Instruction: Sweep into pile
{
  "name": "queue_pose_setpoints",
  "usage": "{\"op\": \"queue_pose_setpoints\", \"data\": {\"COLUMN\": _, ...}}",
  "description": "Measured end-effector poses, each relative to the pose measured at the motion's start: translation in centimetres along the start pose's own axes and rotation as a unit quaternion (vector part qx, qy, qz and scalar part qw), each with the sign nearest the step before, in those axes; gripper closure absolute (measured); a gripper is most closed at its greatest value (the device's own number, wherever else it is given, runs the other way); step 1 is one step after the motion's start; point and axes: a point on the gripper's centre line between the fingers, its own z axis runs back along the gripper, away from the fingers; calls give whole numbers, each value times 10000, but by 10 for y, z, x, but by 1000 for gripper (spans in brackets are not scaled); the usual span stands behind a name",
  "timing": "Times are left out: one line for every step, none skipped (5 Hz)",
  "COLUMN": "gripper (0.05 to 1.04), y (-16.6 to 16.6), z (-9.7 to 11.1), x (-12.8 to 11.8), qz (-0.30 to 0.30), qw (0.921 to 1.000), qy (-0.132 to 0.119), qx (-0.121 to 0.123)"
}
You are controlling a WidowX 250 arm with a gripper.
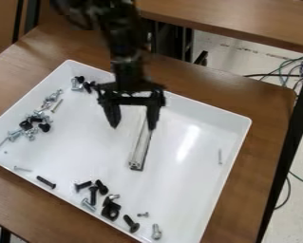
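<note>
My gripper [133, 126] hangs over the upper middle of the white tray [173, 190], its two fingers spread apart. A silver metal bar [139, 149] lies in the tray's middle, running down from beside the right finger; whether they touch I cannot tell. Silver screws and black pieces [33, 124] are clustered along the left side. Several black bolts and brackets [110, 209] are scattered near the lower edge, with a silver bolt [156, 231] at their right. A few pieces [84, 84] sit in the top left corner, and one small screw [219, 156] lies near the right wall.
The tray's raised walls surround the parts. It stands on a brown wooden table [268, 104]. Another wooden tabletop [242, 21] is behind, and cables [293, 71] lie on the floor at the right.
</note>
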Motion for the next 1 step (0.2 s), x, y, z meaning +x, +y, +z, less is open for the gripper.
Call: {"op": "queue_pose_setpoints", "data": {"gripper": 84, "y": 52, "z": 7, "x": 0, "qz": 507, "qw": 9979, "qy": 76, "qx": 402}}
